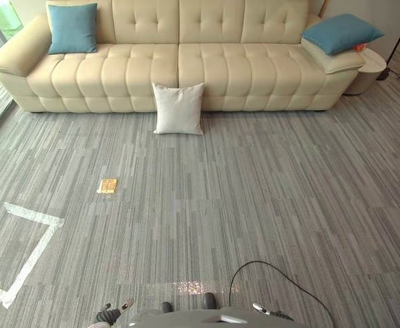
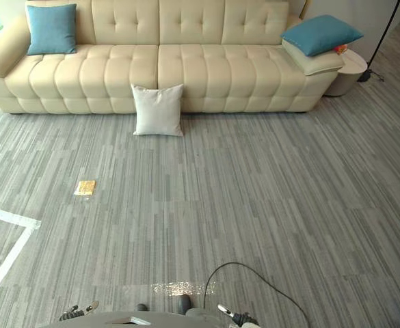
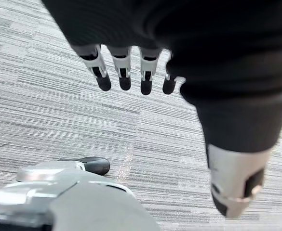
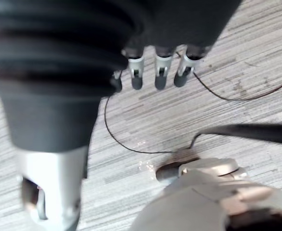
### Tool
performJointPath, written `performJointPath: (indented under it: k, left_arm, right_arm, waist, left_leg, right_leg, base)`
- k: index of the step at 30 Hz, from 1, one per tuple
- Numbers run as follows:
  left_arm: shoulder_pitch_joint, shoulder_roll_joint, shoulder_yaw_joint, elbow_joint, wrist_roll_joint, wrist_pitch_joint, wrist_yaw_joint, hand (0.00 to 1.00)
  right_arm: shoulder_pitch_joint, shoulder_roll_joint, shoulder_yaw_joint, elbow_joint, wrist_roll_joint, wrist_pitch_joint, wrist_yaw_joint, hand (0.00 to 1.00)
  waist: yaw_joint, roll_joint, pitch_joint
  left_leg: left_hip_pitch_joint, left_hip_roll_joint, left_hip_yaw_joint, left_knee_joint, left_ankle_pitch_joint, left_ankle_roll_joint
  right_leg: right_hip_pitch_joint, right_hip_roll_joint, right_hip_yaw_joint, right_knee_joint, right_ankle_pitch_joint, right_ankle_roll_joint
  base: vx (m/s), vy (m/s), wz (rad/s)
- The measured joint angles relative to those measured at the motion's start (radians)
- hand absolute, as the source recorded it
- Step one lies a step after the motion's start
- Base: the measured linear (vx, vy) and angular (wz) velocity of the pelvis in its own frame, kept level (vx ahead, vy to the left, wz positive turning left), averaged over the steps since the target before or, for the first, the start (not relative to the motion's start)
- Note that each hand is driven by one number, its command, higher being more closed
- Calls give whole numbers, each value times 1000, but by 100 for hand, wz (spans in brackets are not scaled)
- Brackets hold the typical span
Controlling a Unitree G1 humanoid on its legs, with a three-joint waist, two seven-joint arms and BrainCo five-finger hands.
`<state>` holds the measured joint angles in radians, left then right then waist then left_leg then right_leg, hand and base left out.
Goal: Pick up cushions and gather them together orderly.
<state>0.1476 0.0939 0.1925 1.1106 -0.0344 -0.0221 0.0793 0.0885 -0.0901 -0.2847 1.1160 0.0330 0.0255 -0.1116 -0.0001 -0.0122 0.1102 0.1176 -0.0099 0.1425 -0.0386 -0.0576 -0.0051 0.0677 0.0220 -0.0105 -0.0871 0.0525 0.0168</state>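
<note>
A white cushion (image 1: 178, 109) stands on the grey carpet, leaning against the front of the cream sofa (image 1: 220, 68). A blue cushion (image 1: 72, 28) is propped against the backrest at the sofa's left end. Another blue cushion (image 1: 341, 33) lies tilted on the sofa's right armrest. All three are far ahead of me, across open floor. My left hand (image 3: 124, 72) hangs low over the carpet with straight fingers and holds nothing. My right hand (image 4: 160, 72) hangs the same way, fingers relaxed and empty.
A small yellow flat object (image 1: 107, 186) lies on the carpet left of centre. White tape lines (image 1: 32, 249) mark the floor at the lower left. A round pale side table (image 1: 372, 65) and a dark lamp stand (image 1: 391, 68) are beside the sofa's right end.
</note>
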Motion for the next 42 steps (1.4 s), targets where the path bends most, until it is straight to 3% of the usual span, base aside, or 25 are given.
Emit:
performJointPath:
  k: [10, 13, 16, 18, 19, 22, 24, 26, 29, 30, 31, 32, 34, 35, 38, 39, 40, 41, 42]
  left_arm:
    - [-17, 7, -19, 0, 1, 0, 0, 0]
    - [-45, 10, -19, -2, 0, 0, 0, 0]
    - [-58, 12, 0, -22, -3, 0, -1, 0]
    - [-55, -1, 33, -55, -6, -1, 0, 0]
    - [-50, -24, 72, -83, -13, -2, 0, 0]
    - [-26, -50, 118, -120, -48, -5, 0, 0]
    - [-25, -56, 119, -128, -63, -13, 0, 0]
    - [-26, -57, 120, -129, -85, -22, 0, 0]
    - [-24, -62, 118, -129, -111, -26, 1, 0]
    - [-12, -66, 120, -122, -120, -28, 1, 0]
    - [-14, -63, 124, -116, -123, -28, 1, 0]
    - [-16, -51, 125, -118, -130, -32, 2, 0]
    - [-24, -44, 139, -118, -141, -35, 1, 0]
    - [-22, -43, 140, -117, -152, -35, 3, 0]
    - [-20, -37, 135, -118, -170, -35, 2, 0]
    - [-20, -24, 116, -120, -170, -33, 1, 0]
    - [-21, -22, 115, -121, -170, -34, 2, 0]
    - [-23, -23, 115, -121, -178, -31, 2, 0]
    - [-25, -26, 115, -121, -179, -30, 3, 0]
  right_arm:
    - [-4, -1, 6, -1, 1, 0, 0, 0]
    - [-12, -2, 5, -5, 2, -1, 0, 0]
    - [-7, 6, -14, -46, 16, -5, 0, 0]
    - [-1, 9, -13, -59, 21, -5, 0, 0]
    - [7, 7, -12, -95, 21, -7, -1, 0]
    - [18, 1, -1, -127, 24, -8, -2, 0]
    - [19, -1, 4, -138, 37, -8, -2, 0]
    - [13, 1, 7, -159, 43, -8, -3, 0]
    - [-8, 4, 29, -157, 43, -9, -4, 0]
    - [-19, 6, 52, -156, 44, -10, -4, 0]
    - [-29, 15, 55, -155, 44, -10, -4, 0]
    - [-52, 56, 55, -158, 44, -14, -3, 0]
    - [-56, 92, 50, -157, 42, -28, 0, 0]
    - [-55, 91, 45, -155, 42, -26, -1, 0]
    - [-64, 93, 52, -157, 42, -30, 1, 0]
    - [-65, 92, 69, -157, 40, -30, 1, 0]
    - [-64, 89, 77, -160, 40, -30, 2, 0]
    - [-64, 81, 82, -170, 40, -30, 2, 0]
    - [-62, 78, 83, -180, 40, -30, 1, 0]
  waist:
    - [-3, -3, 8]
    - [-3, 0, 32]
    - [-10, 7, 62]
    - [-2, 7, 79]
    - [4, 14, 85]
    - [4, 29, 92]
    - [18, 28, 92]
    - [38, 26, 93]
    - [58, 24, 95]
    - [64, 16, 98]
    - [66, 9, 95]
    - [70, -19, 88]
    - [80, -57, 83]
    - [83, -63, 79]
    - [89, -76, 70]
    - [78, -74, 71]
    - [77, -74, 71]
    - [76, -69, 74]
    - [75, -64, 78]
  left_leg:
    - [-34, 6, 22, 4, -3, -8]
    - [-81, 23, 24, 101, -60, -34]
    - [-174, 68, 71, 350, -121, -79]
    - [-227, 92, 104, 521, -119, -82]
    - [-288, 120, 115, 679, -106, -78]
    - [-398, 170, 142, 858, -184, -73]
    - [-452, 177, 149, 823, -194, -69]
    - [-507, 174, 161, 689, -179, -72]
    - [-520, 154, 152, 364, -61, -78]
    - [-521, 155, 158, 359, 24, -63]
    - [-524, 143, 160, 380, 41, -43]
    - [-559, 129, 159, 440, 0, -1]
    - [-574, 102, 170, 529, -94, 42]
    - [-567, 98, 180, 555, -127, 49]
    - [-493, 73, 216, 582, -209, 77]
    - [-429, 63, 218, 572, -246, 89]
    - [-407, 61, 219, 568, -256, 88]
    - [-343, 60, 219, 550, -281, 84]
    - [-301, 61, 219, 533, -290, 76]
  right_leg:
    - [-37, 5, 8, 0, 2, -5]
    - [-41, 9, -8, 20, -26, -16]
    - [-75, 10, -28, 141, -122, -39]
    - [-69, -1, -28, 196, -165, -44]
    - [-66, -2, -30, 233, -199, -49]
    - [-30, -25, -23, 286, -260, -54]
    - [-13, -48, -10, 280, -276, -42]
    - [28, -84, -6, 244, -286, -27]
    - [89, -131, 10, 187, -332, 25]
    - [108, -146, 28, 176, -352, 42]
    - [116, -156, 32, 174, -358, 30]
    - [100, -172, 45, 203, -337, 13]
    - [40, -201, 60, 366, -335, 38]
    - [28, -213, 60, 413, -330, 59]
    - [-58, -242, 91, 688, -261, 181]
    - [-146, -226, 89, 923, -197, 275]
    - [-180, -221, 76, 1003, -188, 273]
    - [-247, -218, 29, 1151, -189, 232]
    - [-275, -217, 4, 1199, -202, 192]
  base:
    - [-18, -7, -5]
    - [15, -17, 1]
    - [43, -78, 10]
    - [63, -73, 7]
    - [98, -30, 1]
    - [217, 40, 6]
    - [272, 110, -6]
    - [400, 223, -17]
    - [448, 330, -27]
    - [491, 405, -44]
    - [518, 384, -40]
    - [553, 333, -21]
    - [559, 320, 0]
    - [538, 289, 0]
    - [515, 207, -22]
    - [496, 94, -19]
    - [462, 21, -18]
    - [297, -19, -16]
    - [368, -47, -16]
